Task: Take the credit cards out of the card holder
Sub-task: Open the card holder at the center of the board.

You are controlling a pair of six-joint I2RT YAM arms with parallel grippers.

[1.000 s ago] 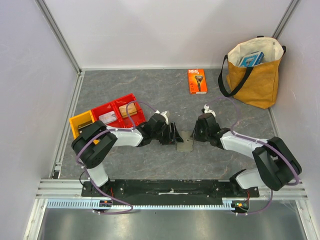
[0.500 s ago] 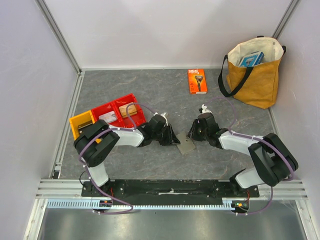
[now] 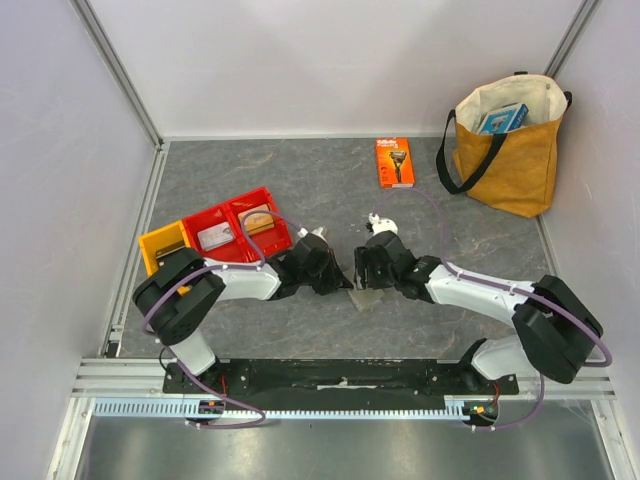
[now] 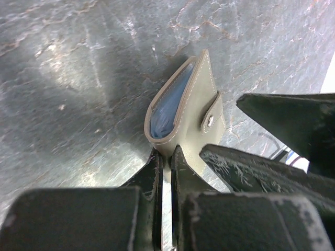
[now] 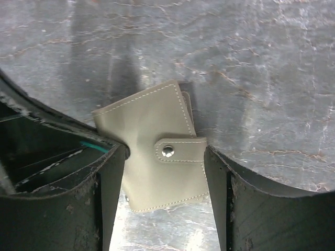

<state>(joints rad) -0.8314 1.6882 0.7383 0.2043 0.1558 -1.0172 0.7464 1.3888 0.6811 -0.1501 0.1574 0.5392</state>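
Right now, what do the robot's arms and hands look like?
The left arm and right arm have white tubes joined by chunky black joints. A thin purple cable loops along each. The left hand and right hand are black, with two flat, scuffed fingers.

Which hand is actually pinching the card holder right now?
The left hand, shut on the card holder at its edge; the right hand stands open astride it.
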